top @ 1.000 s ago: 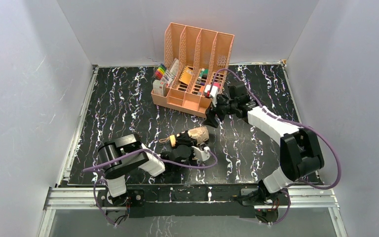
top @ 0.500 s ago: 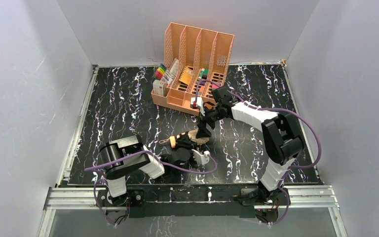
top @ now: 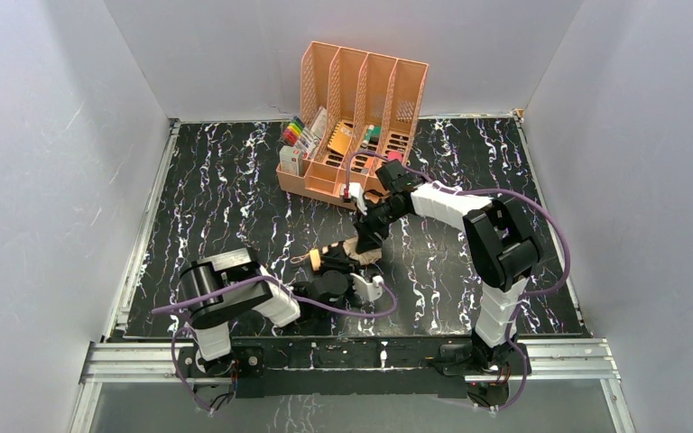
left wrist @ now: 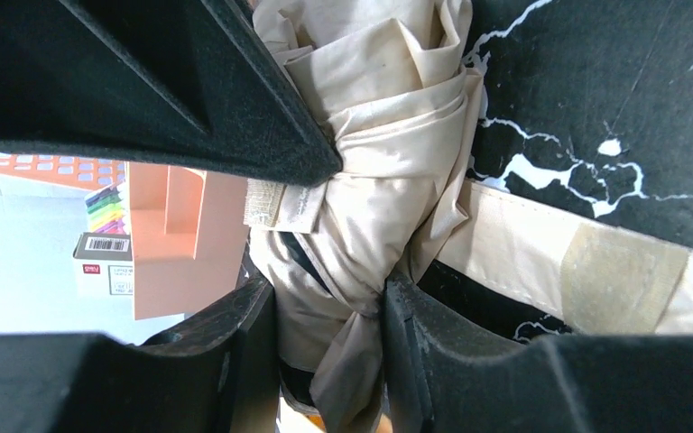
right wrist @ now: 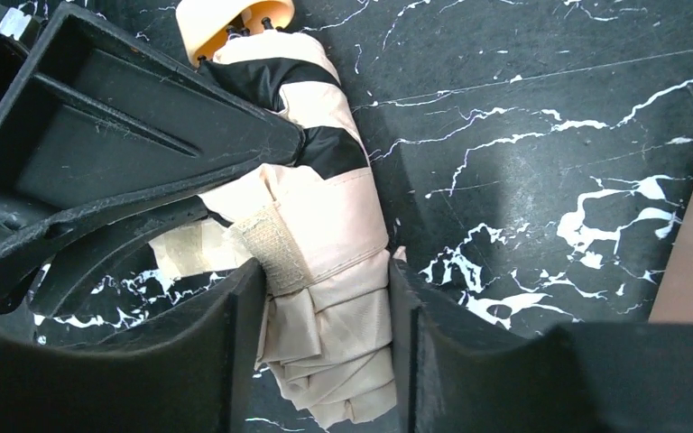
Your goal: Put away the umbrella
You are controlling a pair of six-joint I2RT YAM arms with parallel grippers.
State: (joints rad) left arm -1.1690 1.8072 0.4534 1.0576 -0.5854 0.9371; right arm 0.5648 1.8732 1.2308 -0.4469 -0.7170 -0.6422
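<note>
Well, the folded tan-and-black fabric umbrella (right wrist: 334, 225) lies on its side on the black marble-patterned table (top: 217, 198), near the middle and a short way in front of the peach plastic file organizer (top: 361, 90) at the back.

Both arms meet over it. The left gripper (left wrist: 329, 311) reaches in low from the left and is clamped on the umbrella: its wrist view shows the beige fabric bunched and pinched narrow between the two black fingers (left wrist: 244, 361).

The right gripper (right wrist: 325, 271) comes down from the organizer side and straddles the other part of the bundle. Its fingers (right wrist: 415, 361) are at the cloth on both sides, though I cannot tell how hard, if at all, it grips the umbrella.

From the right wrist, the umbrella's short cream handle (right wrist: 233, 18) points away from that gripper. Black panels of the canopy show just below the handle and tan folds fill the rest. A beige fastening strap (right wrist: 266, 239) crosses the bundle beside the near finger. The left gripper's dark fingers rest on the bundle up towards the handle.

In the left wrist view a loose length of the strap lies flat on the table beside the bundle. Bright coloured markers (top: 293, 133) stand in the organizer's left end, just behind a small white barcoded box (left wrist: 104, 263).
</note>
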